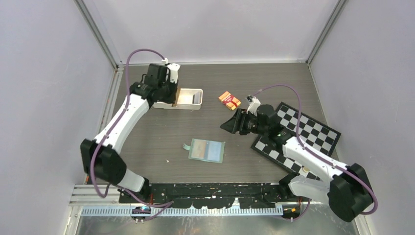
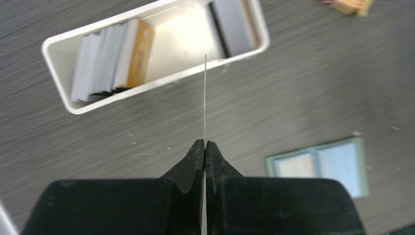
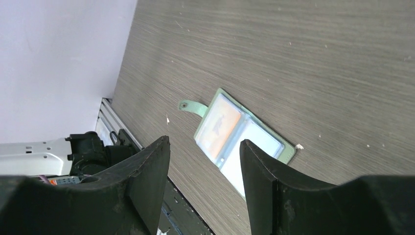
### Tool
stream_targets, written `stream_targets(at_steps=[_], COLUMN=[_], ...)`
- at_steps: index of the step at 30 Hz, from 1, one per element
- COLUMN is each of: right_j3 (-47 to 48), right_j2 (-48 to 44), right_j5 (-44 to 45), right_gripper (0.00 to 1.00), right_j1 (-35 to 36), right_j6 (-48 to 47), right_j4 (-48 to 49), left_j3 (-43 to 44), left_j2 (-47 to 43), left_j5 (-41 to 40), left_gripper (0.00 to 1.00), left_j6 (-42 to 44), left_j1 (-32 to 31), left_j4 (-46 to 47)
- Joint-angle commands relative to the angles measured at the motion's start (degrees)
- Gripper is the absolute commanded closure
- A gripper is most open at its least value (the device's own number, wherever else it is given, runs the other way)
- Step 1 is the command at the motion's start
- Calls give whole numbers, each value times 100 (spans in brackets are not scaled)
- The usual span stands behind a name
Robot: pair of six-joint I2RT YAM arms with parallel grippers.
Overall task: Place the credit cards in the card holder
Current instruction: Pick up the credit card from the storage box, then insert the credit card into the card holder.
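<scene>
My left gripper is shut on one credit card, seen edge-on as a thin pale line. It holds the card above the table, just in front of the white tray. Several more cards stand in the tray's left end, with a gold-tan one beside them and a grey one at the right end. The sage-green card holder lies open on the table, also in the left wrist view and the right wrist view. My right gripper is open, empty and above the table to the holder's right.
An orange-and-red banded packet lies right of the tray. A black-and-white chessboard lies under the right arm. Grey walls close the table at the left, back and right. A black rail runs along the near edge.
</scene>
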Motion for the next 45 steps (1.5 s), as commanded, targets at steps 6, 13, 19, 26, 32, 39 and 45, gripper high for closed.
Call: stream_targets(at_steps=[6, 13, 19, 26, 32, 39, 45], right_j3=[232, 124, 40, 7, 107, 38, -244], right_j2=[-963, -936, -753, -619, -314, -72, 343], right_j5=[25, -939, -1146, -1218, -1691, -1250, -769], right_gripper=[38, 38, 38, 38, 58, 99, 99], right_j1=[-18, -9, -5, 8, 99, 189, 190], right_j6=[-308, 457, 784, 800, 1028, 1089, 1171], right_j4=[277, 1583, 2118, 2156, 2608, 2217, 1460], left_j3=[-1082, -1668, -1902, -2073, -2151, -2104, -2359], left_j2=[-1366, -1710, -1841, -1987, -1926, -1823, -1806], left_j5=[2729, 4519, 4732, 4870, 4943, 3697, 1876], left_gripper=[100, 100, 100, 100, 100, 75, 35], left_j6=[-669, -1235, -1471, -1728, -1895, -1865, -1913], left_j1=[-552, -1113, -1182, -1191, -1200, -1209, -1209], left_j4=[1005, 2027, 2366, 2761, 2945, 2250, 1243])
